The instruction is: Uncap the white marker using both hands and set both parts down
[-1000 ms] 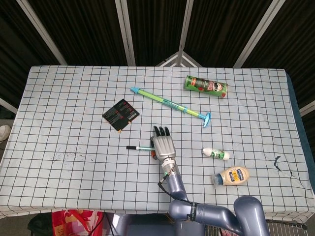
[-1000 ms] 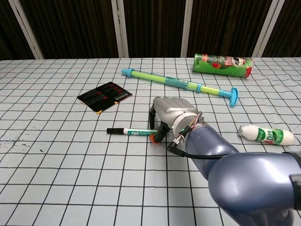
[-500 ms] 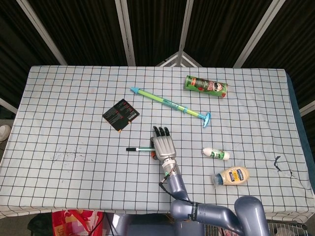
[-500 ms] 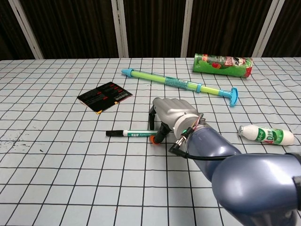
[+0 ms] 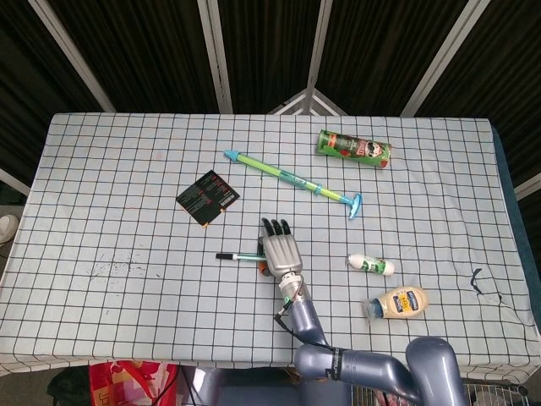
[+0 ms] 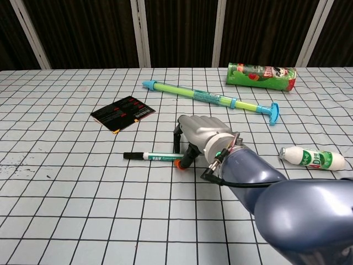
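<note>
One right hand [image 6: 203, 134] grips one white marker [image 6: 151, 157] on the table

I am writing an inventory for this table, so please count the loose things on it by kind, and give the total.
Marker: 1, the white marker beside the right hand
Toy water pump: 1
Chip can: 1
Bottles: 2, the white bottle and the sauce bottle
Black card: 1
Total: 6
</note>
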{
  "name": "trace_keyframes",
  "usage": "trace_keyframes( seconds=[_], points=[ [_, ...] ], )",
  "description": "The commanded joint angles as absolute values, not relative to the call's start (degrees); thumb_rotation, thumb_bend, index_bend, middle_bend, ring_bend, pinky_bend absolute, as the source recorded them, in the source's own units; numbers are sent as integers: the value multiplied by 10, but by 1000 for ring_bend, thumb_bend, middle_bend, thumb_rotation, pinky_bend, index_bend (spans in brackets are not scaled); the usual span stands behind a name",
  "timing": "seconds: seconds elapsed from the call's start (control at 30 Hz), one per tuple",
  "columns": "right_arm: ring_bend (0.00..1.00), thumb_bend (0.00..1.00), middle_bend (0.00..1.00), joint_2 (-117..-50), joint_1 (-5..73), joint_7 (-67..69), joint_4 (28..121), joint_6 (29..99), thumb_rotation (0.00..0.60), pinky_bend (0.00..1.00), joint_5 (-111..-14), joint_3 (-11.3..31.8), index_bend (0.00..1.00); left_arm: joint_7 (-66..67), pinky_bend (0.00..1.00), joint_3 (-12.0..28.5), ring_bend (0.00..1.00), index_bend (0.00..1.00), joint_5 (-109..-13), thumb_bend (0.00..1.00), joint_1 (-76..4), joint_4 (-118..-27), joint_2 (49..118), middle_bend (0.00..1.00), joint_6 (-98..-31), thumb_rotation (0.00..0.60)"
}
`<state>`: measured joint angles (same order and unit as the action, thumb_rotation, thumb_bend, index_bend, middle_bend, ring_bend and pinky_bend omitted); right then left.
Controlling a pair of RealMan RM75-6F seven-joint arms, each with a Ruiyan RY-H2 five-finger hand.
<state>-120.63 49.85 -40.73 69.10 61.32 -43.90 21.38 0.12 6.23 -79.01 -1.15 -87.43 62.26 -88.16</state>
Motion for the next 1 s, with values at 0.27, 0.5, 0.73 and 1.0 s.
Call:
trace_keyframes(
  seconds=[0.27,0.5,0.73,1.0],
  points=[
    [70,462,75,-1178,481,-363,740,624,600,35,-481,205,697,3,126,62,0,72,-791,476,-13,-877,623,0,-880,600],
    [71,461,75,-1141,462,-337,801,644,600,35,-503,208,697,1,126,62,0,72,-798,476,-15,-877,628,0,-882,600],
    [71,461,75,-1081,440,-369,896,690,600,35,-513,208,697,1,126,62,0,92,-822,476,-25,-889,633,0,-887,600],
    [71,461,75,-1006,423,-435,1013,742,600,36,-500,213,697,20,126,60,0,122,-861,469,-39,-934,633,1,-896,600]
  ],
)
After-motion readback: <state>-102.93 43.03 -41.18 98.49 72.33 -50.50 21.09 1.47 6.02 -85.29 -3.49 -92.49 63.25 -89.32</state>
